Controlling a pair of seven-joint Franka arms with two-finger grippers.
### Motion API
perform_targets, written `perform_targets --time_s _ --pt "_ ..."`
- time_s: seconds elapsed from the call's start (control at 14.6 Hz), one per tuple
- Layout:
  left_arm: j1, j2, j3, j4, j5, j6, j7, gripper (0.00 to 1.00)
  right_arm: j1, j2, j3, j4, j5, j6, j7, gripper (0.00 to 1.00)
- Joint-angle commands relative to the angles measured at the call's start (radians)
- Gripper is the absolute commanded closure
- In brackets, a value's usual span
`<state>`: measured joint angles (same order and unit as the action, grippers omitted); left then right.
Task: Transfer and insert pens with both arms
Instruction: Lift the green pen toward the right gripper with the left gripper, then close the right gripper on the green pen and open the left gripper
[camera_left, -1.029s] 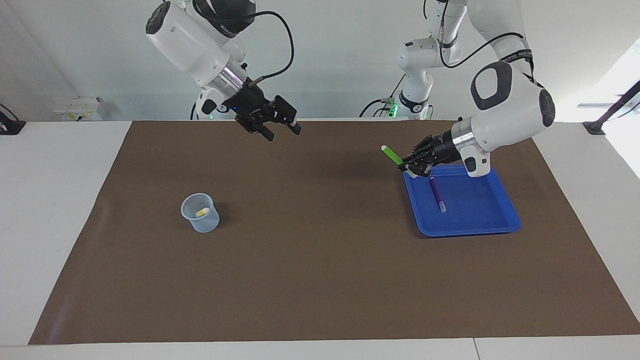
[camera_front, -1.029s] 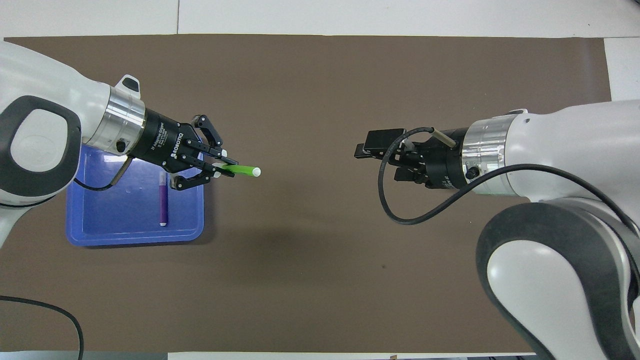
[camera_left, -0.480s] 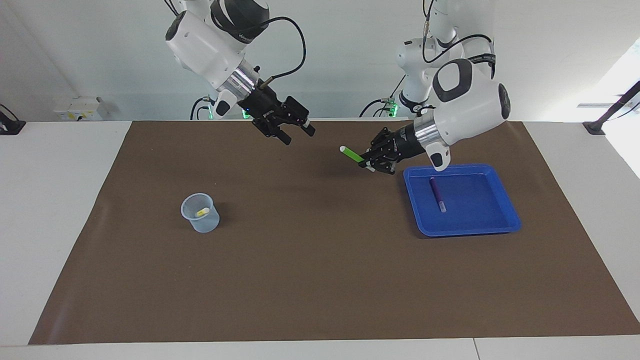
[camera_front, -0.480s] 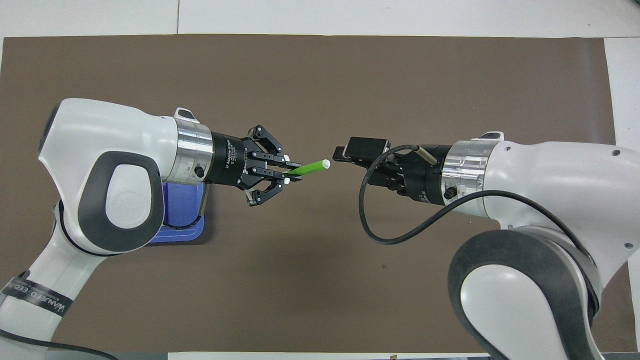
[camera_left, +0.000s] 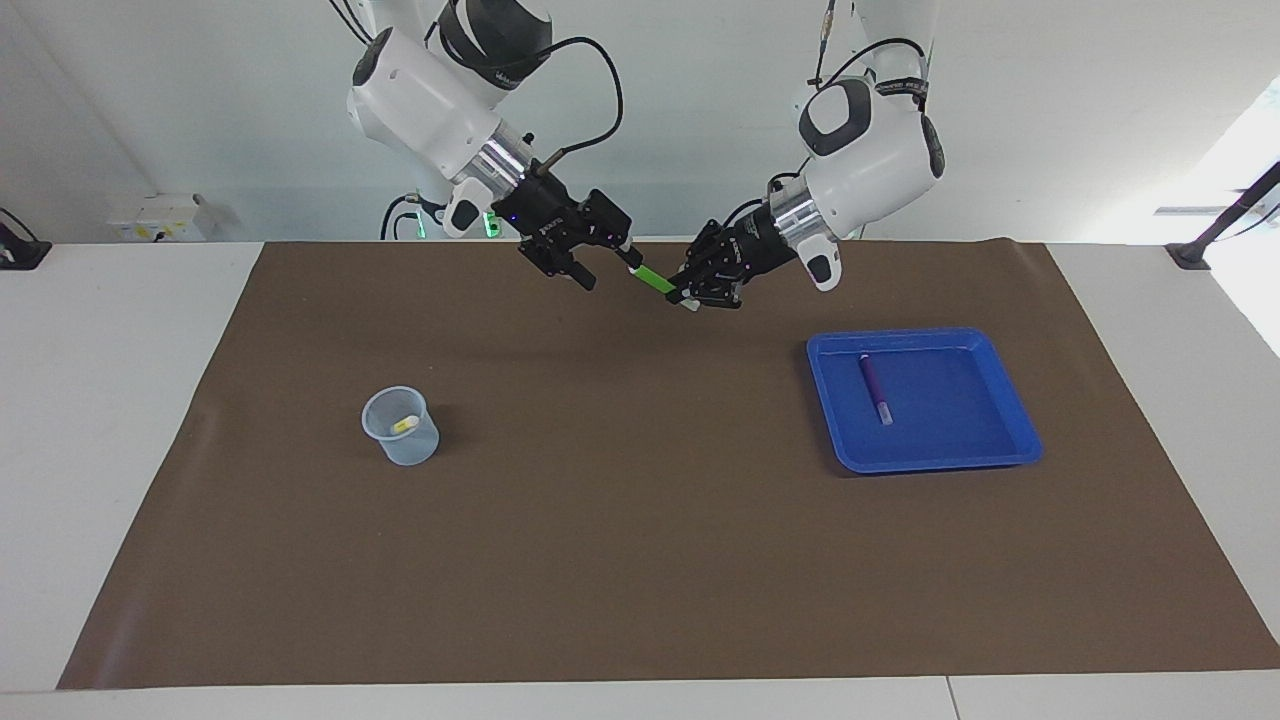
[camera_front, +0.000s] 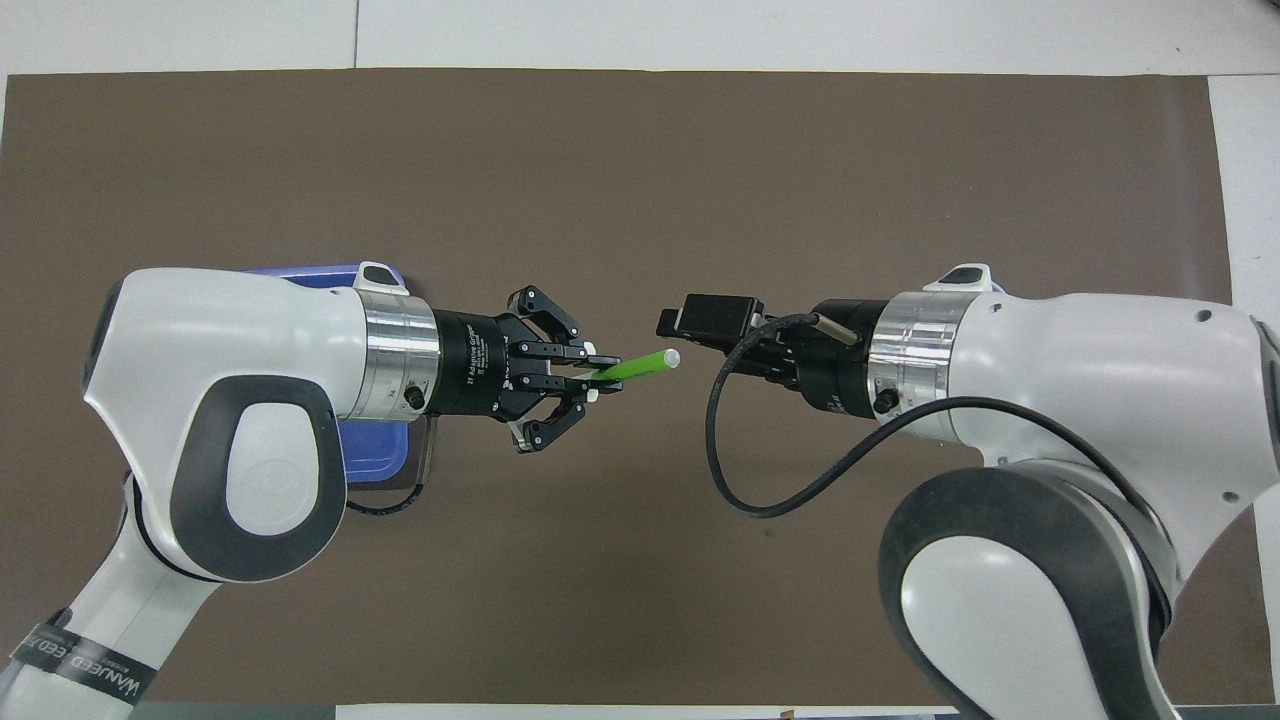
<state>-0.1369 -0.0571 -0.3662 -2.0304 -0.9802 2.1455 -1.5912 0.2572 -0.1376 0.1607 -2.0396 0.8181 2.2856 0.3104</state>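
Showing 3 pens: green pen (camera_left: 655, 279), purple pen (camera_left: 874, 388), yellow pen (camera_left: 404, 425).

Even, bright light fills both views, and everything is in sharp focus. Overexposed glare whitens the facing view's edge at 3 o'clock. Soft, faint shadows lie on the flat brown desk mat (camera_left: 640, 520) beneath the raised arms.

On the table (camera_left: 120, 400) a mat (camera_left: 640, 560) fills the middle of the facing view. A cup (camera_left: 401, 427) stands centre-left with one pen (camera_left: 405, 425) in it. A tray (camera_left: 925, 400) lies centre-right, another pen (camera_left: 875, 388) inside.
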Motion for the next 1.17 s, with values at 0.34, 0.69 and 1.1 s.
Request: perform_targets --time_s 0.34,0.69,1.1 --pt "-0.046 -0.043 0.012 -0.044 -0.023 0.051 -0.006 1.0 0.045 -0.027 0.003 -0.042 0.024 0.043 -0.001 0.15" --pt "-0.055 -0.043 0.012 -0.044 -0.023 0.06 -0.003 1.0 0.045 -0.027 0.003 -0.043 0.022 0.041 0.001 0.16" --pt "-0.055 -0.043 0.012 -0.045 -0.023 0.062 -0.003 1.0 0.045 -0.03 0.003 -0.045 0.022 0.031 0.003 0.21"
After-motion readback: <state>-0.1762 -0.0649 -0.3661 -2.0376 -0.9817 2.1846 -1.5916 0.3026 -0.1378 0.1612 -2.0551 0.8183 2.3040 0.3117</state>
